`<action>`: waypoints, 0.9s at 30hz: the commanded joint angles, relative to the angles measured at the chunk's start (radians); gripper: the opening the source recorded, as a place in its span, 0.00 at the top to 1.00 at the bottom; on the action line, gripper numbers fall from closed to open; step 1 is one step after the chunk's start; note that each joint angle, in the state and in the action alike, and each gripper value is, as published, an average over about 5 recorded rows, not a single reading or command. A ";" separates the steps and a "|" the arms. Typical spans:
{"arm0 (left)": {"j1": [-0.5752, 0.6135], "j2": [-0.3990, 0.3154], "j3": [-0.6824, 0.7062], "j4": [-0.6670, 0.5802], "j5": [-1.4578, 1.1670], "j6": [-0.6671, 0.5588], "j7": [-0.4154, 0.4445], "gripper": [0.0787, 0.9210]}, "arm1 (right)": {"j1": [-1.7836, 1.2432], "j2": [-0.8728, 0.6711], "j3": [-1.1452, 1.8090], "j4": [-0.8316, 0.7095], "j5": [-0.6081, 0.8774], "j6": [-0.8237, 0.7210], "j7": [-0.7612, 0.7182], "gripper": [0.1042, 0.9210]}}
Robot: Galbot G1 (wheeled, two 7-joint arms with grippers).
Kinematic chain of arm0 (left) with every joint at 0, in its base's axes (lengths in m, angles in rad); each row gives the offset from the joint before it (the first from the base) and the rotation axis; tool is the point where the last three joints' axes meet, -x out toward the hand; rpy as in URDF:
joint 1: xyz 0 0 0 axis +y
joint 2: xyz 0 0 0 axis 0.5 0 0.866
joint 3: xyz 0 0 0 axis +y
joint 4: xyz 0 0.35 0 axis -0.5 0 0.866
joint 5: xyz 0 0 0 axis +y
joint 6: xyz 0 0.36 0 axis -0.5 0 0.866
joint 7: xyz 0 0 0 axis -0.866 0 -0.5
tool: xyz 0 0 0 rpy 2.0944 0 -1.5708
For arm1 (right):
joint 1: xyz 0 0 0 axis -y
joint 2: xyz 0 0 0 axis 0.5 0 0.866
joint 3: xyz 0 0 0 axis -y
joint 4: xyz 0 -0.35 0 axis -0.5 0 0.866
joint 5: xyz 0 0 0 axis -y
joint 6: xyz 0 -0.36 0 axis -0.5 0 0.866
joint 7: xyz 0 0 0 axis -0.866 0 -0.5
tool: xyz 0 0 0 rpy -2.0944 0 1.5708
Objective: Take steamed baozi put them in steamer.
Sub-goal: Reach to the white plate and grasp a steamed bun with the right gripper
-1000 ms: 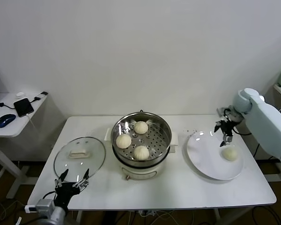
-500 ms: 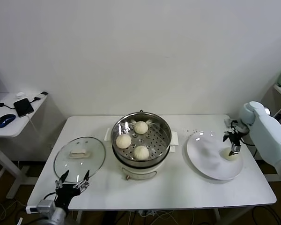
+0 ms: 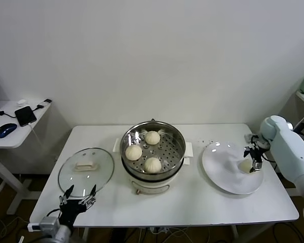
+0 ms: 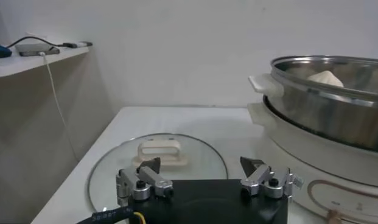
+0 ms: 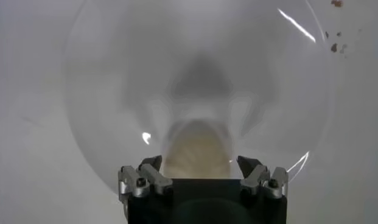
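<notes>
the last steamed baozi (image 3: 246, 165) lies on the white plate (image 3: 223, 174), toward the plate's outer edge, well away from the steamer (image 3: 153, 152). the right pincer (image 3: 254, 161) is right at that bun, coming down on its far-from-steamer side. in the right wrist view the bun (image 5: 198, 155) sits centred between the two spread fingers (image 5: 142, 176), which stand open wide enough to take it on both sides; they grip nothing, and i cannot tell whether the tips already touch the dough. the bun is round, so it has no long axis to line up with; what matters is that it sits straight ahead of the open jaws, between them rather than off to one side. the right arm is by far the nearer one.

the steamer stands at the middle of the tabletop (image 3: 192, 202) with three buns (image 3: 153, 164) on its perforated tray, leaving bare tray on the side toward the plate. the plate holds only the one bun. the glass lid (image 3: 86, 169) lies flat on the other side of the steamer.

the left pincer (image 3: 78, 195) is parked at the tabletop's near edge by the lid, fingers apart and empty.
</notes>
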 commanded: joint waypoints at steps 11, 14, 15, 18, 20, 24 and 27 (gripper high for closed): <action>-0.002 -0.007 0.000 0.008 0.003 -0.001 -0.001 0.12 | -0.002 0.016 0.027 -0.040 -0.030 -0.009 0.027 0.13; -0.002 -0.008 0.001 0.009 0.004 -0.001 -0.001 0.12 | -0.004 0.014 0.028 -0.041 -0.032 -0.009 0.033 0.18; -0.002 -0.008 0.002 0.009 0.004 -0.001 -0.001 0.12 | -0.005 0.014 0.029 -0.042 -0.032 -0.009 0.035 0.21; -0.001 -0.008 0.002 0.009 0.004 -0.001 -0.002 0.12 | -0.006 0.012 0.033 -0.041 -0.032 -0.010 0.040 0.31; -0.001 -0.008 0.002 0.008 0.004 -0.001 -0.002 0.12 | -0.006 0.011 0.035 -0.039 -0.031 -0.011 0.042 0.37; 0.000 -0.008 0.003 0.007 0.006 -0.001 -0.002 0.12 | 0.000 0.005 0.029 -0.020 -0.013 -0.018 0.036 0.43; -0.001 -0.007 0.004 0.010 0.015 -0.004 -0.005 0.12 | 0.014 -0.016 -0.008 0.028 0.048 -0.042 0.020 0.46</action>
